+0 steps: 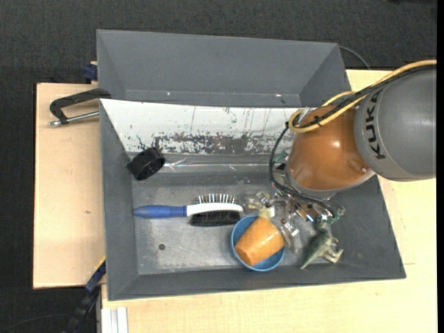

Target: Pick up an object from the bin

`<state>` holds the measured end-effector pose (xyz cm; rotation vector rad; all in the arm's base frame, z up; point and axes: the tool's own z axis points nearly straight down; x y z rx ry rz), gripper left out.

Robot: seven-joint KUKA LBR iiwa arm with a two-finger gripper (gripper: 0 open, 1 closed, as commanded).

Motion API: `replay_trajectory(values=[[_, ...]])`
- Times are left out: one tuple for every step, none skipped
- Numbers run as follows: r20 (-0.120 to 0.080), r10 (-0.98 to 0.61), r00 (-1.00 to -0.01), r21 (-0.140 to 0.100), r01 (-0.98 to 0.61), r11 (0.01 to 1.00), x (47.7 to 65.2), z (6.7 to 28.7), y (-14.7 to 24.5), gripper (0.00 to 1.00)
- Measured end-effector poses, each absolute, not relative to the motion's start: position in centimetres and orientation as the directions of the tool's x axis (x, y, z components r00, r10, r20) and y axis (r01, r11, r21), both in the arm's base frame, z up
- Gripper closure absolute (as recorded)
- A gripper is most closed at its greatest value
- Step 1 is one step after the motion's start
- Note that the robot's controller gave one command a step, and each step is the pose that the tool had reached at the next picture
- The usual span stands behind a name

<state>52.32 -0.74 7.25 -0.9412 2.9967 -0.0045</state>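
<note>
My gripper (pixel 297 217) hangs low at the bin's front right, under the arm's orange cover. Just to its left an orange cup (pixel 260 241) lies tilted in a blue bowl (pixel 244 227), with the cup's rim close against the gripper. A small green toy figure (pixel 320 246) lies just to the right of and below the gripper, near the front wall. Whether anything is held is hidden by the gripper's own metal parts.
A brush with a blue handle and black-and-white head (pixel 198 211) lies across the bin's middle, left of the bowl. A black round object (pixel 145 164) rests at the back left, against the sloping wall. The arm covers the bin's right side.
</note>
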Motion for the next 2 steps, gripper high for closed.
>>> replay_trajectory(values=[[0.000,-0.618,-0.786,-0.030,-0.617,0.786,50.95,7.64,2.16,0.00],[-0.006,-0.621,-0.784,-0.029,-0.620,0.784,51.02,7.62,2.32,1.00]])
